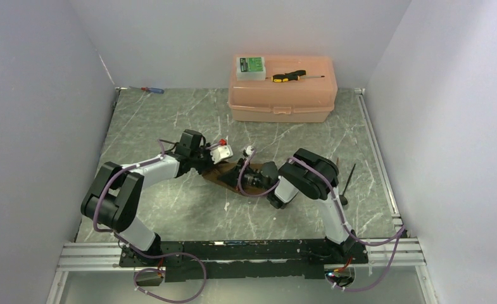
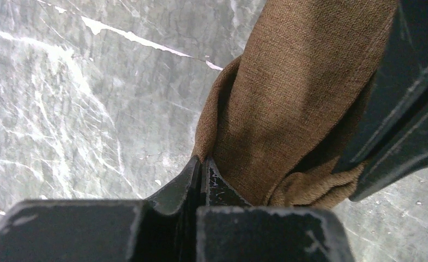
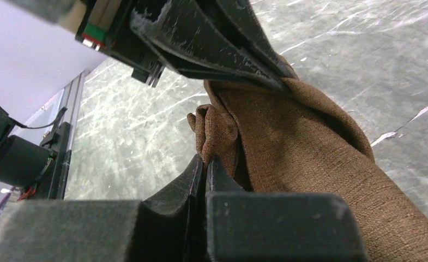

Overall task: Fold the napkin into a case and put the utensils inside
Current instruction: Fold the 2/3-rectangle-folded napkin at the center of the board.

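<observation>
The brown napkin (image 1: 223,175) lies bunched at the table's middle, between both arms. My left gripper (image 2: 202,161) is shut on an edge of the napkin (image 2: 288,98), the cloth running up and right from the tips. My right gripper (image 3: 206,159) is shut on a folded corner of the napkin (image 3: 309,164). The two grippers are close together, with the left gripper (image 3: 211,43) just above the cloth in the right wrist view. In the top view the left gripper (image 1: 215,166) and right gripper (image 1: 240,178) meet over the cloth. A thin dark utensil (image 1: 349,175) lies right of the right arm.
A pink plastic box (image 1: 282,95) stands at the back, with a green-and-white packet (image 1: 251,66) and a yellow-and-black screwdriver (image 1: 289,76) on its lid. A blue-and-red screwdriver (image 1: 152,90) lies at the back left corner. Walls close in the left, right and back.
</observation>
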Tool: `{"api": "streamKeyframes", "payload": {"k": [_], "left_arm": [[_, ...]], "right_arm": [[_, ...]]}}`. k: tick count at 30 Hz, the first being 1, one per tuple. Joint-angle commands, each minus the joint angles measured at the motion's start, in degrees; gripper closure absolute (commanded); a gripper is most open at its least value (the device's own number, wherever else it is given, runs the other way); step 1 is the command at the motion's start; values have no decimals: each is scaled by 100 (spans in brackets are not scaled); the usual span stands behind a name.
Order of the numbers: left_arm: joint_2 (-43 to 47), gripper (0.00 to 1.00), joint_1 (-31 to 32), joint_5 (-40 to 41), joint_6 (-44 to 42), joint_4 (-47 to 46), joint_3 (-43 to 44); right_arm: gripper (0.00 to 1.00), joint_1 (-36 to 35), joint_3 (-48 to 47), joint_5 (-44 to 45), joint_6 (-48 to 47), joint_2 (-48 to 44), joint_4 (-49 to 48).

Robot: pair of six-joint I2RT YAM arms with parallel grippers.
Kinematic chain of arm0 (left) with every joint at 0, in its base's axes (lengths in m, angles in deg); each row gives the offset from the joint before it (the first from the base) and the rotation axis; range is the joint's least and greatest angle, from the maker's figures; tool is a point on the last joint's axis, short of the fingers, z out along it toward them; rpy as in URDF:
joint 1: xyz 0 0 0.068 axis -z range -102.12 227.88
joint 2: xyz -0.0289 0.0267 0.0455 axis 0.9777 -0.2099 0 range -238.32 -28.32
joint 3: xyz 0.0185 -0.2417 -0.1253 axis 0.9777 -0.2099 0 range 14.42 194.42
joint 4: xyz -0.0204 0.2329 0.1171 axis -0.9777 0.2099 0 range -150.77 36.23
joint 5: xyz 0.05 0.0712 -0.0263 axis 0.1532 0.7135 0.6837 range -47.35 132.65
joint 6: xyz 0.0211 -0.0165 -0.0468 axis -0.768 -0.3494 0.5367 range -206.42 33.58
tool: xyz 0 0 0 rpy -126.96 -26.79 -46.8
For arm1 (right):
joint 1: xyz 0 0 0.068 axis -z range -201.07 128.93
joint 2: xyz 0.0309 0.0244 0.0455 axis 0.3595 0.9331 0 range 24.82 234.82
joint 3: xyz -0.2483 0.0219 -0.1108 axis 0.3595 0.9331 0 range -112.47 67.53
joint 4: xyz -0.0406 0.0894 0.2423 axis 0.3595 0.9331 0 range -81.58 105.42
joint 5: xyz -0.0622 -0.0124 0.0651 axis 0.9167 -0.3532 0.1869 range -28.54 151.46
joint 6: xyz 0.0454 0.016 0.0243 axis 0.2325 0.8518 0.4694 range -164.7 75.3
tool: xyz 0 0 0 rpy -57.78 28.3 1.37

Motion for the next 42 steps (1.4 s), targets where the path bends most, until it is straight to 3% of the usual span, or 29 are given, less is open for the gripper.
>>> {"api": "streamKeyframes", "payload": {"k": [1, 11, 22, 25, 34, 42], "left_arm": [[235, 97, 40, -69, 199, 71, 126], [674, 97, 92, -412, 418, 433, 43], [805, 97, 170, -430, 310, 276, -311], [834, 97, 176, -354, 335, 144, -382], [903, 97, 254, -414, 270, 25, -567], [929, 97, 277, -335, 236, -82, -638]], "right_arm": [[100, 76, -233, -114, 284, -332, 249], [100, 313, -476, -30, 714, -391, 1717], [100, 487, -800, -142, 1125, -685, 2374], [100, 492, -1265, -254, 956, -730, 3393], [100, 523, -2228, -464, 574, -654, 5056], [100, 529, -2555, -380, 364, -425, 5523]]}}
